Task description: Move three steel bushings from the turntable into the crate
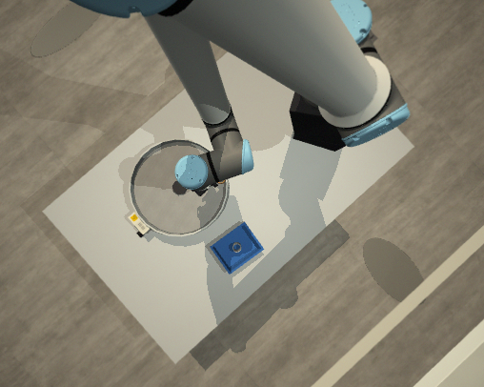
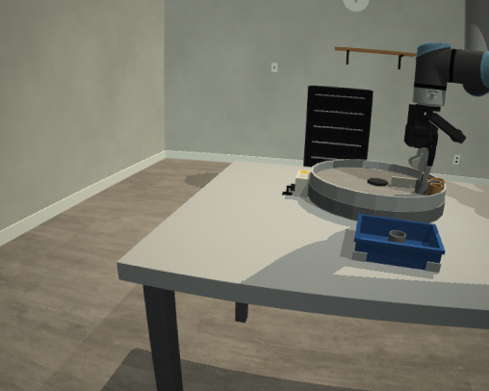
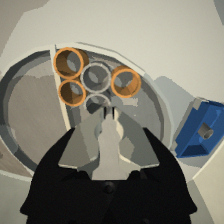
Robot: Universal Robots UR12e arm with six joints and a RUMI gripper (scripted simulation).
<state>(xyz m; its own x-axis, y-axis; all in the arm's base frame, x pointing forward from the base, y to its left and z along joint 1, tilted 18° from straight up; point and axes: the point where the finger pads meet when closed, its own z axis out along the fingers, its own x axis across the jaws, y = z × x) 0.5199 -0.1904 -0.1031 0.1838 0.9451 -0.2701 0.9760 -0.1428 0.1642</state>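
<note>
The grey round turntable [image 1: 180, 232] [image 2: 360, 195] [image 3: 168, 111] holds the bushings. In the wrist view, one steel bushing [image 3: 83, 75] stands between copper-coloured ones, and a nearer steel bushing [image 3: 96, 95] is partly hidden by my fingertips. My gripper [image 2: 423, 180] [image 3: 109, 107] is shut with nothing seen held; its tips are low at the nearer steel bushing, and I cannot tell if they touch it. The blue crate [image 1: 225, 238] [image 2: 391, 256] [image 3: 192, 144] holds one steel bushing [image 1: 236, 251] [image 2: 397, 238] [image 3: 205, 131].
Three copper-coloured bushings show in the wrist view: one at the upper left [image 3: 68, 49], one below it [image 3: 72, 104] and one at the right [image 3: 113, 82]. A thin divider [image 3: 61, 95] stands left of them. A small white box [image 1: 138, 223] [image 2: 301, 185] sits at the turntable's outer side.
</note>
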